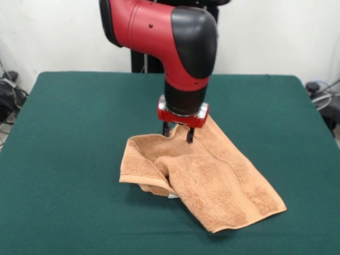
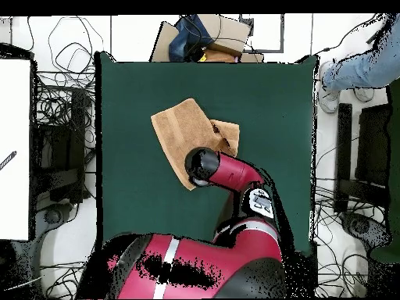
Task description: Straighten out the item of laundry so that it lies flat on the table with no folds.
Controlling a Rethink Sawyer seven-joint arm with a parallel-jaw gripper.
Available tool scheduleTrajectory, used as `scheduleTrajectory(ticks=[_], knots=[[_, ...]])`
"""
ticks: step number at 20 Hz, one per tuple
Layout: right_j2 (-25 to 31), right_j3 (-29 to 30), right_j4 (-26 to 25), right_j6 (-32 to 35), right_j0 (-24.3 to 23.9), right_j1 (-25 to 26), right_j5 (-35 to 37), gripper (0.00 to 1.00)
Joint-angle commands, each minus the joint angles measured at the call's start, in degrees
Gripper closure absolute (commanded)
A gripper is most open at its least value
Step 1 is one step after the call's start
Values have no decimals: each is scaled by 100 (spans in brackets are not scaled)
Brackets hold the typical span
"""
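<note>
My end effector [image 1: 178, 133] hangs over the towel's [image 1: 212, 180] twelve-o'clock edge, fingers spread almost fully, pinching nothing. The towel lies mid-tabletop [image 1: 69, 159], its nine-o'clock side folded and rumpled, the rest flat.

White wall [image 1: 276, 32] behind; cables [image 2: 58, 101] and cardboard box [image 2: 223, 31] on floor.

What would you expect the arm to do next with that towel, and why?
Probably pinch and drag away the doubled-over flap: the light orange-tan terry towel lies folded at one side on the dark green felt table, and the end effector sits at its far edge, beside that fold.
</note>
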Motion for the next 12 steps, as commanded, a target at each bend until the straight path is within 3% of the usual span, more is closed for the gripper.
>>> scheduleTrajectory(ticks=[1,6,12], knots=[[457,656,-40,1207,-106,-506,-1153,0],[345,1255,58,1306,86,-1191,-922,0],[290,1539,156,1378,223,-1488,-830,0]])
